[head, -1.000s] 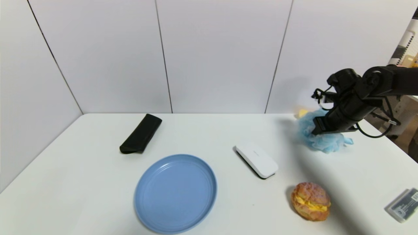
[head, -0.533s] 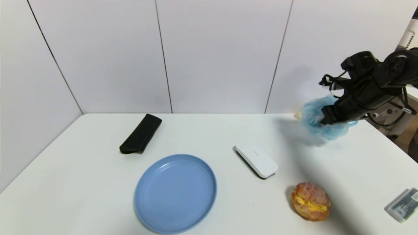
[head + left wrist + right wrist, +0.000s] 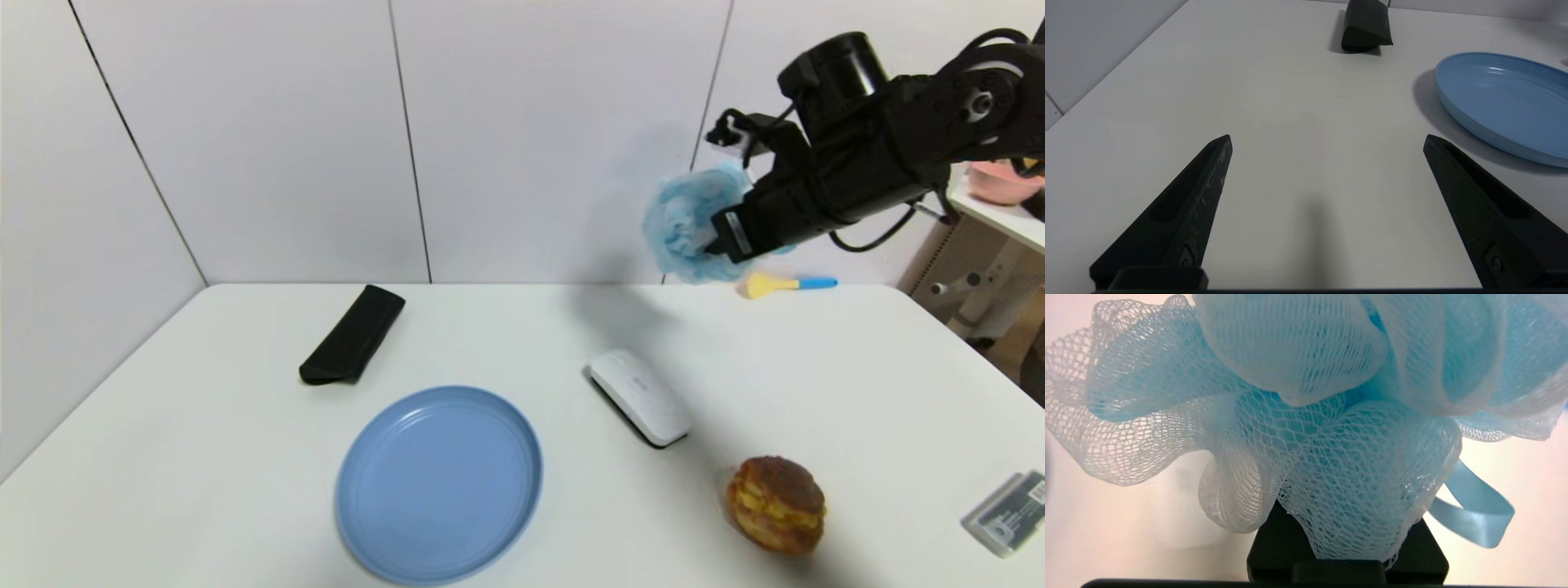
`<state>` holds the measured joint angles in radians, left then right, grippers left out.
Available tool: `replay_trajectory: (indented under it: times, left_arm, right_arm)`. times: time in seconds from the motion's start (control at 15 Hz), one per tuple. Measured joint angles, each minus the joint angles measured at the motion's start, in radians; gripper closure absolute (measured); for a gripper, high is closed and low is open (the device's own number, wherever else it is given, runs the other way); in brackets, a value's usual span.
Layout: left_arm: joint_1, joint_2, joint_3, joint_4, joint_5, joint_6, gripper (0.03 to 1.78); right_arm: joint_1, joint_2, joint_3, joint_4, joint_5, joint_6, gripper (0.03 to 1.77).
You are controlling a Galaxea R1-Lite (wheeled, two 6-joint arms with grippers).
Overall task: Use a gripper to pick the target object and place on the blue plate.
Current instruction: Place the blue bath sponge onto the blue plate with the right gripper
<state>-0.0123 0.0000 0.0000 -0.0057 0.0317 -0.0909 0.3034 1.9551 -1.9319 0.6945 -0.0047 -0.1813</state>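
"Pincer on your right arm (image 3: 722, 237) is pinching the light blue mesh bath pouf (image 3: 690, 224), and you have it aloft near the back wall, clear of the bench (image 3: 506, 343). What worries you?"

"The grip. You seem to have only gathered folds of netting, so the pouf could sag or slither out if you swing it fast."

"And the route to the blue plate (image 3: 441, 486)?"

"You likely pass over the white mouse (image 3: 639, 398). Carry low and the loose mesh may brush it or drag it along. The ribbon loop (image 3: 1478, 510) dangles too; it could snag on your fingers at release, and the pouf might lift back off the plate or roll over its rim."

"My left pincer (image 3: 1327, 139)?"

"Spread and empty beside the plate; drift it inward and you could bump the rim."
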Motion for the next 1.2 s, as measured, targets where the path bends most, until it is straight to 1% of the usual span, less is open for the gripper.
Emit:
replay_trajectory:
  times: [0.33,0.6,0.8,1.2]
  left_arm:
    - [0.000,0.000,0.000,0.000,0.000,0.000,0.12]
    - [0.000,0.000,0.000,0.000,0.000,0.000,0.12]
    - [0.000,0.000,0.000,0.000,0.000,0.000,0.12]
    - [0.000,0.000,0.000,0.000,0.000,0.000,0.12]
  right_arm:
    - [0.275,-0.024,0.019,-0.031,0.006,0.012,1.51]
    - [0.440,-0.029,0.089,-0.032,0.011,0.013,1.52]
    - [0.524,-0.026,0.142,-0.046,0.012,0.013,1.53]
    - [0.639,0.042,0.237,-0.126,0.009,0.012,1.53]
